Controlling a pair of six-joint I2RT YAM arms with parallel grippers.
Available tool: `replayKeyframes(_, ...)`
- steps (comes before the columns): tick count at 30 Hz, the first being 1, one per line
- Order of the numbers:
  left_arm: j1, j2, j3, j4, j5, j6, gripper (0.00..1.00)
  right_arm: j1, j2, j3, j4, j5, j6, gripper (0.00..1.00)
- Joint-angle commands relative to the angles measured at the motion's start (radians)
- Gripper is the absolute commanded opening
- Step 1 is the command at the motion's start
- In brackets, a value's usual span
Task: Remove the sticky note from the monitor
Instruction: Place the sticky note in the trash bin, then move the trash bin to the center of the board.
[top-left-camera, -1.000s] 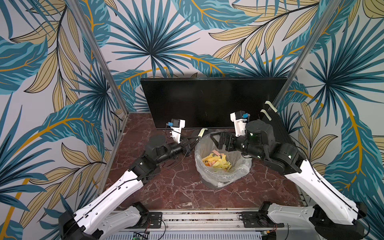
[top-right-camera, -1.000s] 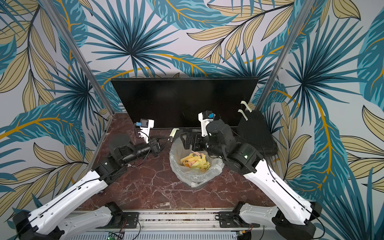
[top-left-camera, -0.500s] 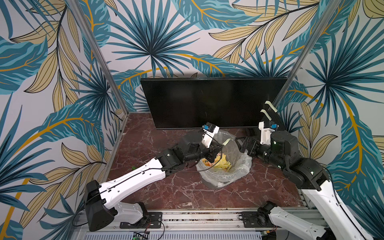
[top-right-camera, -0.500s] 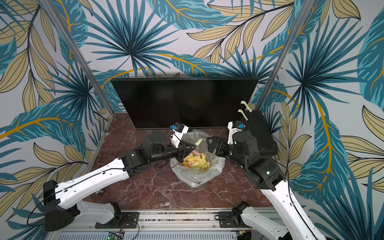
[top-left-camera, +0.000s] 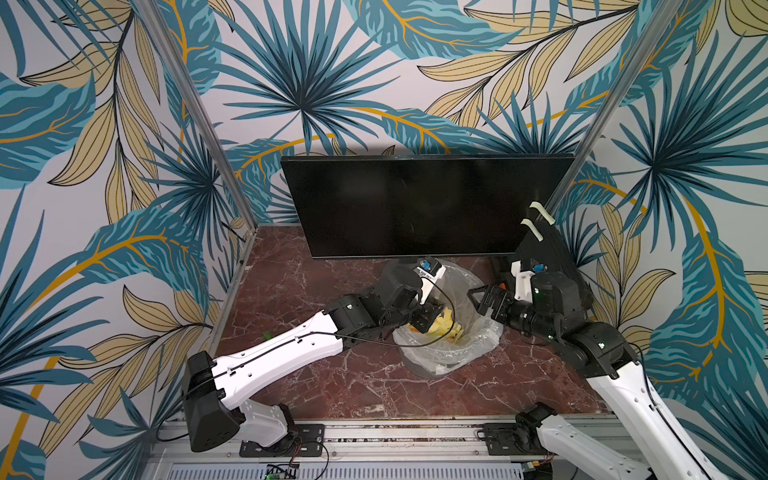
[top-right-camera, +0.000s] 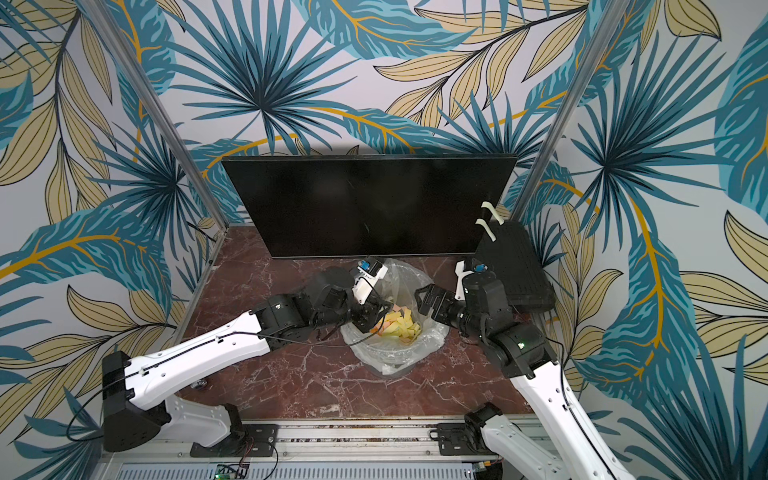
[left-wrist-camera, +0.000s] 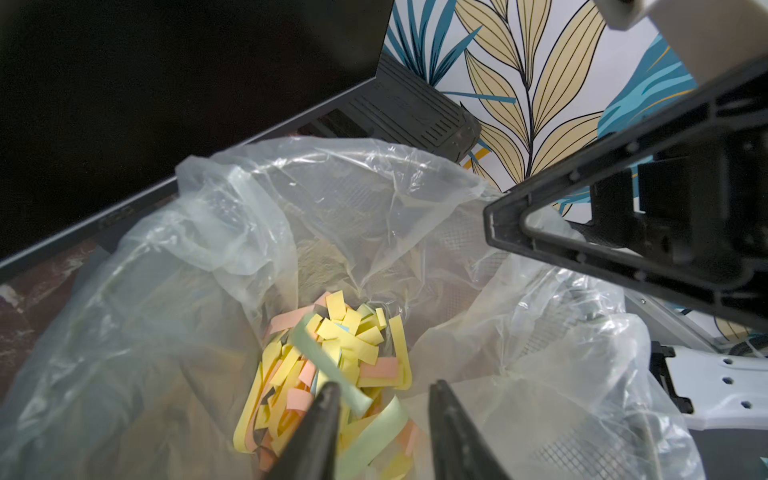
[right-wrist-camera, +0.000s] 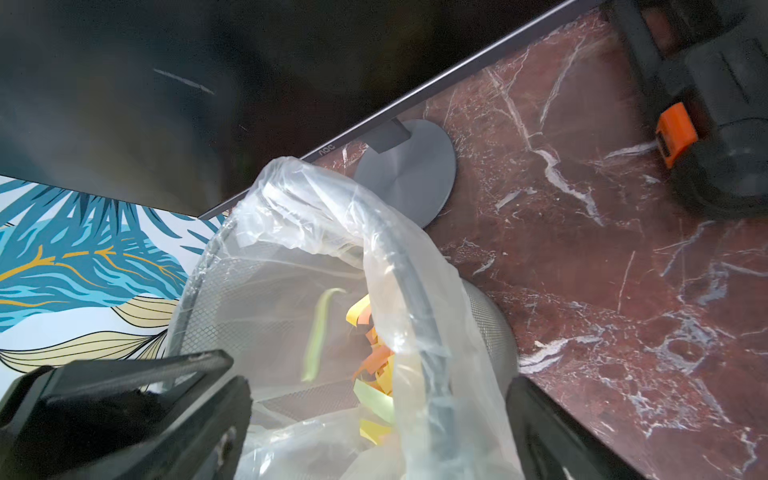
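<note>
Just changed: your left hand (left-wrist-camera: 384, 386) was shut a moment ago, carrying a pale strip over the bin (top-left-camera: 457, 357). Now its fingers (left-wrist-camera: 322, 419) stand roughly half apart with nothing between them.
Note: the sticky note (left-wrist-camera: 332, 368), a green strip, hangs loose just beside one finger, above the paper scraps (left-wrist-camera: 353, 345). The right wrist view shows it blurred inside the bag (right-wrist-camera: 320, 332), probably falling.
Screen: the monitor (top-left-camera: 415, 208) stands at 12 o'clock from the bin and shows no note in both top views.
Meaning: you can treat the task as all but done, with only the pull-back left.
Other arm: your right hand (top-left-camera: 478, 299) sits at the bin's 3 o'clock rim, spread wide and gripping nothing. It has backed off from the bin's middle.
Edges: the monitor's lower edge and round base (right-wrist-camera: 405, 174) lie just past the bin at 12 o'clock. The ribbed case (top-left-camera: 552, 253) at 2 o'clock is close to your right wrist.
Open room: the table (top-left-camera: 291, 291) is bare from 7 to 10 o'clock. Take the left arm back toward 8.
</note>
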Motion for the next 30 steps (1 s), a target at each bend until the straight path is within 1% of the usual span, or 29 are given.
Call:
replayKeyframes(1,-0.005,-0.002,0.043,-0.040,-0.023,0.026,0.56,-0.006,-0.005,-0.032,0.043,-0.045,0.025,0.99)
replayKeyframes(5,-0.006,-0.011,0.058,-0.038,-0.017,0.029,0.76,-0.006,0.007,-0.046,0.057,-0.071,0.029,0.99)
replayKeyframes(6,-0.006,-0.016,0.061,-0.034,-0.017,0.029,0.84,-0.006,0.011,-0.048,0.060,-0.078,0.030,0.98)
replayKeyframes(7,-0.006,-0.022,0.062,-0.025,-0.015,0.026,0.97,-0.007,0.016,-0.052,0.065,-0.087,0.031,0.98)
replayKeyframes(8,-0.006,-0.031,0.061,-0.014,-0.014,0.024,1.00,-0.007,0.022,-0.057,0.073,-0.097,0.031,0.98)
replayKeyframes(12,-0.006,-0.079,0.029,0.064,-0.028,0.005,1.00,-0.006,0.061,-0.066,0.102,-0.155,0.030,0.97)
replayKeyframes(18,-0.006,-0.128,0.043,0.055,-0.071,0.002,1.00,0.000,0.104,-0.087,0.173,-0.224,0.066,0.95)
replayKeyframes(22,-0.006,-0.154,0.042,0.052,-0.092,-0.013,1.00,0.024,0.122,-0.105,0.216,-0.227,0.097,0.94)
replayKeyframes(24,-0.006,-0.164,0.042,0.050,-0.127,-0.014,1.00,0.042,0.130,-0.117,0.243,-0.224,0.115,0.94)
replayKeyframes(30,-0.005,-0.179,0.043,0.047,-0.148,-0.021,1.00,0.135,0.191,-0.131,0.335,-0.179,0.175,0.94)
